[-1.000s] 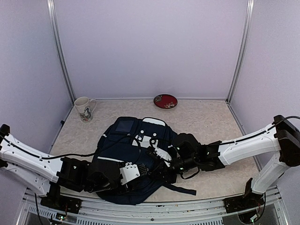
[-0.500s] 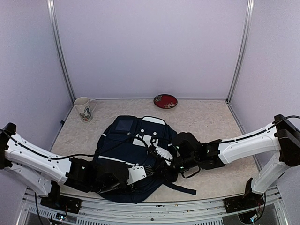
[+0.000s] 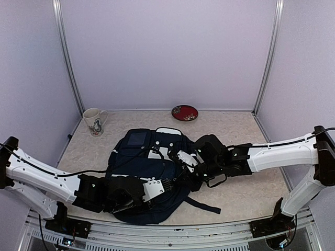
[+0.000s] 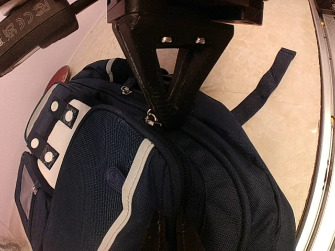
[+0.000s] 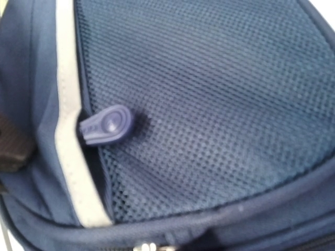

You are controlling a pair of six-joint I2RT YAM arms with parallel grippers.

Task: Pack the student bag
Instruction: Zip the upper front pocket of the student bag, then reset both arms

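The left arm has slid further in over the student bag (image 3: 137,157) since a second ago, and its left pincer (image 3: 167,183), then apart, is now together. The right arm has drawn up toward the upper right of the overhead frame, and the bag's white-patched top has shifted that way with it.

The bag lies flat on the worktop (image 3: 246,193) at lower centre, between the two arms. In the left wrist view the right pincer has its fingers pressed together on the zip line of the bag (image 4: 104,198), with a metal zip puller (image 4: 151,118) right at the tips. I cannot tell whether the puller itself is pinched. A black strap (image 4: 261,86) trails off at upper right.

The right pincer (image 3: 178,168) is moving at the bag's right side, its fingers together. Its wrist view shows mostly navy mesh (image 5: 209,104), a pale stripe and a small blue rubber tab (image 5: 107,124).

A mug (image 3: 94,121) stands at far left and a red dish (image 3: 185,112) at far centre.
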